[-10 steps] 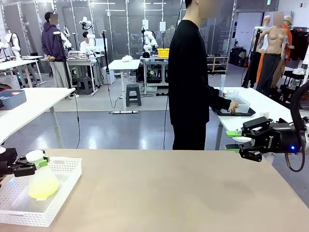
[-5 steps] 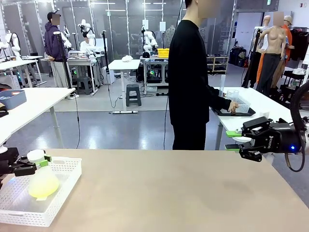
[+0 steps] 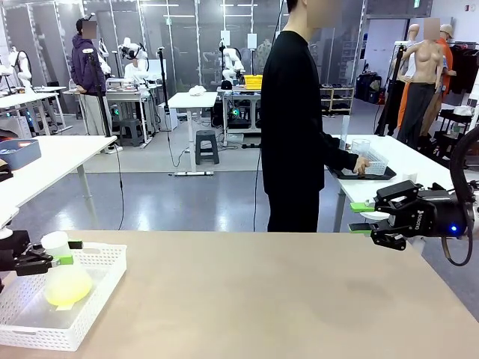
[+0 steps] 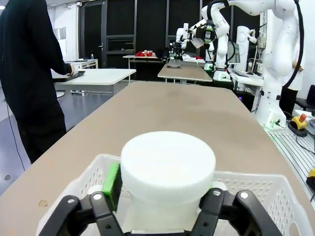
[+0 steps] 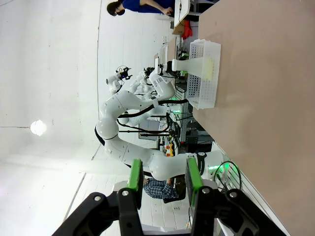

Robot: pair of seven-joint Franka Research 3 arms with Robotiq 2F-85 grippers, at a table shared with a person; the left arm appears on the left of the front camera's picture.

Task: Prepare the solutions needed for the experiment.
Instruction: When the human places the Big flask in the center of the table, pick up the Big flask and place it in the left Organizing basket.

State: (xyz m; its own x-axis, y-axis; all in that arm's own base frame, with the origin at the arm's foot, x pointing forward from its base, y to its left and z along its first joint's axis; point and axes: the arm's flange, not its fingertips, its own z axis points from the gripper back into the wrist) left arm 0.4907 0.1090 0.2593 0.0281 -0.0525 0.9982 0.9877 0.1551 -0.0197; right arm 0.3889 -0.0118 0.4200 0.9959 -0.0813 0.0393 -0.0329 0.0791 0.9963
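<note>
Inside the white perforated plastic basket (image 3: 97, 280) I see the translucent capped flask (image 3: 63, 277) of yellow-green solution (image 3: 66, 293), light but slippery, best gripped at its neck, which my left gripper (image 3: 46, 252) straddles, jaws spread.

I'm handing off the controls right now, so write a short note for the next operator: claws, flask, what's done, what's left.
Left claw: open around the neck of the flask, under its white cap.
Right claw: part open, holding nothing, hanging above the table's right edge.
Flask: upright in the white basket at the table's left, with yellow liquid at the bottom.
Done: flask placed in the basket.
Left: draw the left claw away.
</note>
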